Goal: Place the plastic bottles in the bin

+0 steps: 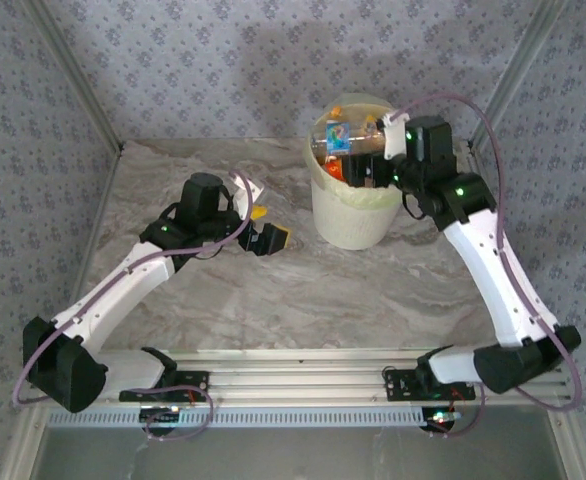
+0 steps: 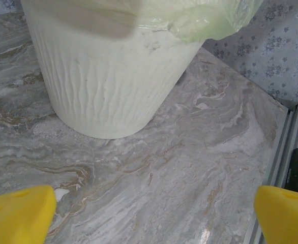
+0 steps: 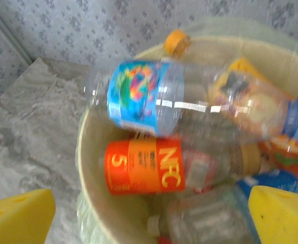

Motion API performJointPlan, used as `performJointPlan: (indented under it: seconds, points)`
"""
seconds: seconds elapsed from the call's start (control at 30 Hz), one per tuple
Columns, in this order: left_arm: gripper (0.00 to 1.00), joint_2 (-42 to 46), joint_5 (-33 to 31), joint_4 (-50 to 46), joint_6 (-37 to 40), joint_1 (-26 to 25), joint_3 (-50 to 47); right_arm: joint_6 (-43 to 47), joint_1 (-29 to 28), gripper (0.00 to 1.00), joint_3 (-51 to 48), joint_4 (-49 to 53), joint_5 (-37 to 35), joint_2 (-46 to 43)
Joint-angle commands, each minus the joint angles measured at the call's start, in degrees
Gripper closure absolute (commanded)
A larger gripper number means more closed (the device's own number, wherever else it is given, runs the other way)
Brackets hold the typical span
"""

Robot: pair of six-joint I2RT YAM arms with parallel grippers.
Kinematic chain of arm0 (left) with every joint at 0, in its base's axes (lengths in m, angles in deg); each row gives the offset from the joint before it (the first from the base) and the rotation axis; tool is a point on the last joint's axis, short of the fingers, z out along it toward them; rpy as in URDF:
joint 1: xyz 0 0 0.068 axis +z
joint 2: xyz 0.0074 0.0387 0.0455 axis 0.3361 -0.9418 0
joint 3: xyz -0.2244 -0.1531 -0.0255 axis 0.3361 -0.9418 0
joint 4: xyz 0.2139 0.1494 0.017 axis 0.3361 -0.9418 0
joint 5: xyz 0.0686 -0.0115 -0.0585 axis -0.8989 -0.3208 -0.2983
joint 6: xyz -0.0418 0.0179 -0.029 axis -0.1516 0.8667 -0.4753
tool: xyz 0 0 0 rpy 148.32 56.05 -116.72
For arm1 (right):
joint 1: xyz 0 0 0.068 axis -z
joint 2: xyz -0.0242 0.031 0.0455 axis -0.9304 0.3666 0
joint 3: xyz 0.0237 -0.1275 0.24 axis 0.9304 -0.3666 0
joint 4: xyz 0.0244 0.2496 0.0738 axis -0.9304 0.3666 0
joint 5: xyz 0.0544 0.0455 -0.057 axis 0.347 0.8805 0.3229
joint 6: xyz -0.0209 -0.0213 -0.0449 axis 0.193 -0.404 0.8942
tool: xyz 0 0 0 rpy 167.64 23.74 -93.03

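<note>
Two pairs of yellow fingertips (image 3: 17, 218), both spread wide and gripping nothing. My right gripper (image 3: 149, 218) hangs over the bin (image 3: 88, 152), pointing mostly sideways across its mouth. The plastic bottles (image 3: 200, 203) lie heaped just beneath it. A blue-labelled bottle (image 3: 141, 99) lies crosswise on top of the pile, blurred, and an orange-labelled bottle (image 3: 144, 165) marked NFC lies under it. An orange cap (image 3: 177, 43) sits by the far rim. None of them is between my pads. From above, my right arm (image 1: 493, 260) rises from its base at the near right, bends at the elbow and turns its wrist left across the bin's rim.

My left gripper (image 2: 151, 218) sits well above the table (image 2: 189, 168), near the bin on its left and aimed at its wall. Bare tabletop lies between the pads. My left arm (image 1: 123, 285) stretches diagonally from the near left corner.

The bin is a round white bucket that tapers downward, its wall ribbed with fine wavy upright ridges. A thin pale green bag (image 2: 210, 20) is folded over the rim. The table has a grey-beige veined marble look with a faint gloss. The bottles are thin clear plastic, some of them dented.
</note>
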Motion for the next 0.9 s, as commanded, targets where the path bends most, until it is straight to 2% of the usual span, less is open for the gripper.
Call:
performJointPlan:
  seconds: [0.0, 0.17, 0.37, 0.57, 0.67, 0.87]
  points:
    - [0.0, 1.33, 0.44, 2.43, -1.07, 0.47, -0.1, -3.93, 0.46, 0.0, -6.88, -5.27, 3.29, -7.64]
    - [0.0, 2.58, -2.34, 2.87, -0.9, 0.46, -0.74, -2.05, 0.56, 0.0, -18.65, -9.23, 1.65, -18.27]
    - [0.0, 3.28, -5.59, 4.5, -0.85, 0.43, -2.43, -0.96, 0.6, 0.0, -34.98, -14.59, -5.83, -30.8]
    - [0.0, 2.82, -8.31, 6.09, -0.97, 0.47, -3.78, 2.76, 0.77, 0.0, -52.58, -24.94, -11.67, -43.01]
    - [0.0, 2.95, -9.9, 6.35, -0.89, 0.44, -4.42, 2.23, 0.95, 0.0, -57.13, -25.78, -15.53, -45.59]
    - [0.0, 4.75, -11.94, 6.88, -2.21, -0.74, -5.48, 1.61, 1.19, 0.0, -64.12, -29.7, -25.76, -45.4]
